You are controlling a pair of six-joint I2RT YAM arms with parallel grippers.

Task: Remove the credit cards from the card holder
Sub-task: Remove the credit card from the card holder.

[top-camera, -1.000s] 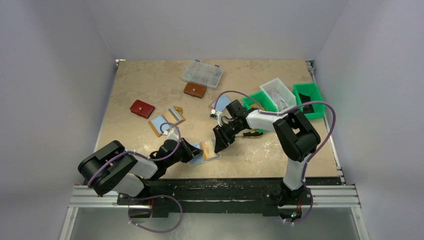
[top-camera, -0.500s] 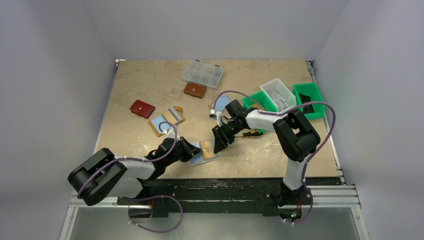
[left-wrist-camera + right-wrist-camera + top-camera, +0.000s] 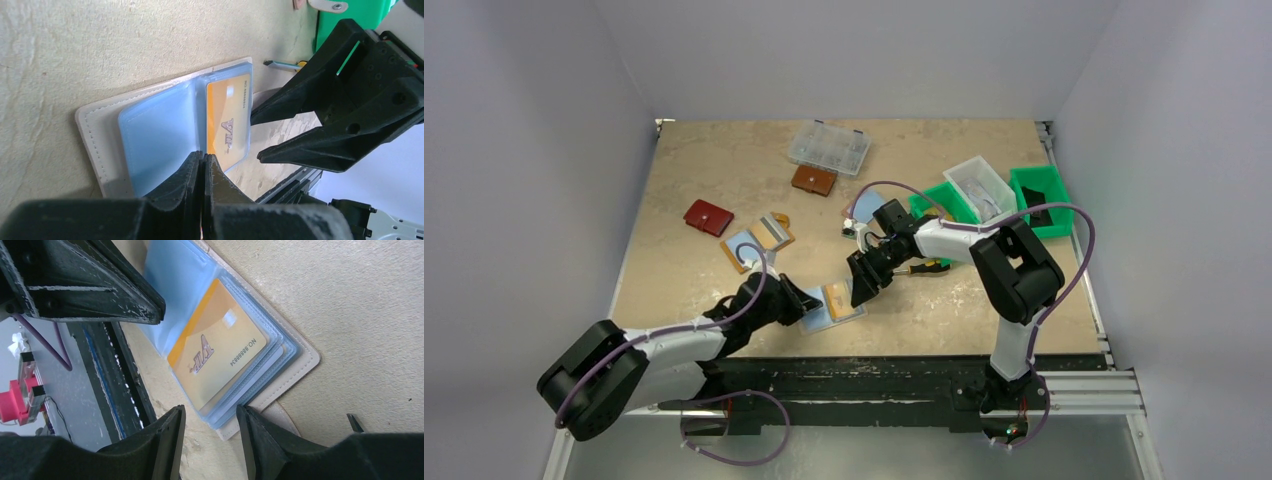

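Note:
The card holder (image 3: 816, 318) lies open near the table's front edge, with a beige cover (image 3: 300, 357) and pale blue sleeves (image 3: 155, 135). An orange VIP card (image 3: 837, 297) (image 3: 229, 120) (image 3: 217, 350) sits in its right-hand sleeves. My left gripper (image 3: 802, 303) (image 3: 202, 157) is shut, its tips resting on the fold between the pages. My right gripper (image 3: 861, 290) (image 3: 210, 412) is open. The near corner of the sleeve stack lies between its fingers, and one finger stands over the beige snap tab.
A second open tan holder (image 3: 757, 240), a red wallet (image 3: 708, 217) and a brown wallet (image 3: 813, 181) lie further back. A clear compartment box (image 3: 829, 147), green bins (image 3: 1039, 195) and a yellow-black tool (image 3: 924, 266) are there too. The table's front rail (image 3: 107, 390) runs beside the holder.
The right jaws have opened a little wider around the holder's corner. The left arm's rear links have swung down and left while its shut tips stay on the holder.

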